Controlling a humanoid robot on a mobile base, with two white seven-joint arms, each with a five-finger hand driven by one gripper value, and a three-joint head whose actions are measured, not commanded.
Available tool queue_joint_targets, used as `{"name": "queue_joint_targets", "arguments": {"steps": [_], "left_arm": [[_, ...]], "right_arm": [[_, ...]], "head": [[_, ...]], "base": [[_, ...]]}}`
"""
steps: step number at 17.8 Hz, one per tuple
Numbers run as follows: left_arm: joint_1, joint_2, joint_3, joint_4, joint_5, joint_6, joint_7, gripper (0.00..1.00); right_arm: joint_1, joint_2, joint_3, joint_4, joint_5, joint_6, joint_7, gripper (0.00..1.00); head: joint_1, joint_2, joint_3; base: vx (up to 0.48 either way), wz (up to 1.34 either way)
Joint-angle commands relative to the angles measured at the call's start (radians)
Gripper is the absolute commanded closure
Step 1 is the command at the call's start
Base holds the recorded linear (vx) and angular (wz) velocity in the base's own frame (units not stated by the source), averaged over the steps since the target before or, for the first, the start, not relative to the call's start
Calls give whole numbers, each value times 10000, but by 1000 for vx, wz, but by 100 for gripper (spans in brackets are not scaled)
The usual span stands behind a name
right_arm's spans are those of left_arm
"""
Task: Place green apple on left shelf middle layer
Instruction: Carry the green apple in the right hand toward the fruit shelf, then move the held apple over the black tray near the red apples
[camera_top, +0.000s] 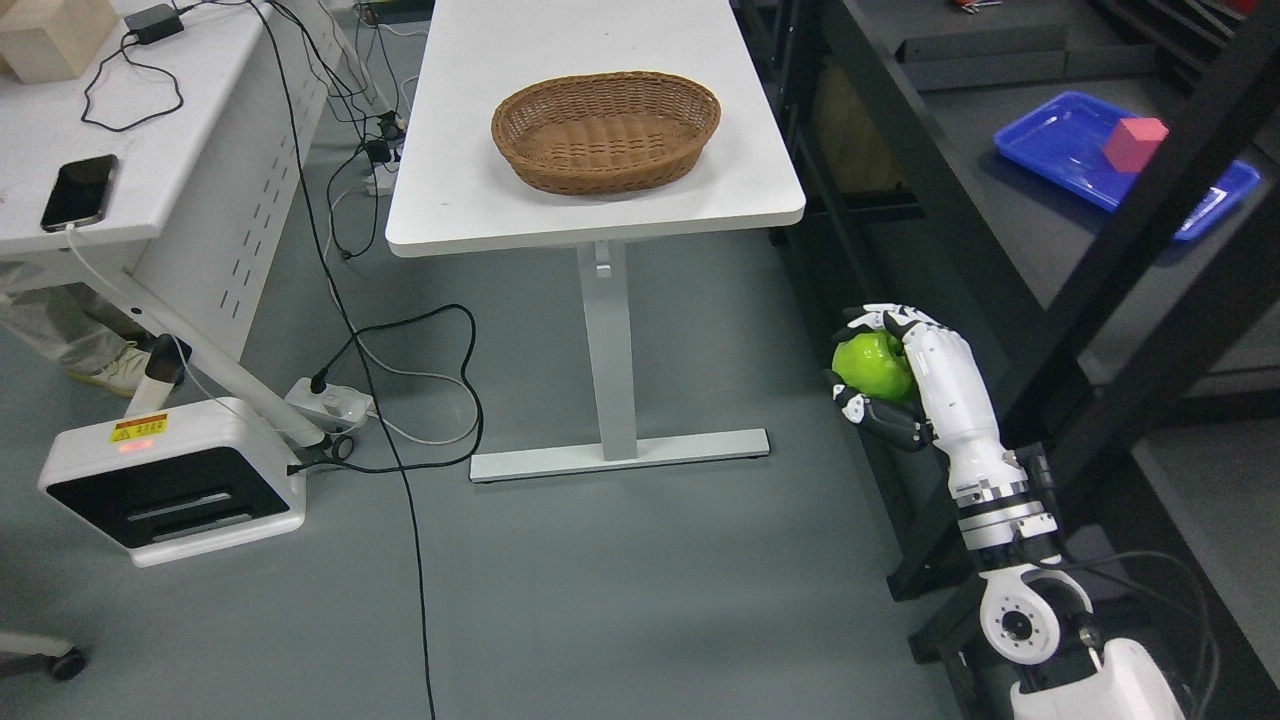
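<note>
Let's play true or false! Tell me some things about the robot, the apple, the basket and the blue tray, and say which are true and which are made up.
1. The right hand is holding the green apple. True.
2. The wicker basket has fruit in it. False: it is empty.
3. The basket sits on the white table. True.
4. The pink block lies on the floor. False: it sits in the blue tray on the dark shelf.
5. The apple is already on the shelf. False: it is in the hand, above the floor beside the shelf.
6. A phone lies on the desk at the left. True.
</note>
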Motion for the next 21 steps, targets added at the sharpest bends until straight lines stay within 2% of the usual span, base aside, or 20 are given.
{"name": "queue_joint_targets", "arguments": {"steps": [1, 10, 18, 21], "left_arm": [[-3, 175, 0, 9, 0, 2, 3, 0], [-3, 175, 0, 9, 0, 2, 3, 0], [-3, 175, 0, 9, 0, 2, 3, 0], [-3, 175, 0, -6, 0, 2, 3, 0]], "right_arm": [[-198, 51, 131, -12, 0, -12, -32, 100], [-60, 20, 69, -12, 15, 19, -32, 100], [-75, -41, 115, -12, 15, 171, 59, 100], [-167, -133, 558, 4, 107, 386, 1375, 100]], "head": [[0, 0, 0], [0, 0, 0], [0, -1, 0], [0, -2, 0]], "base": [[-299, -234], [-207, -774], [24, -1071], [116, -886]]}}
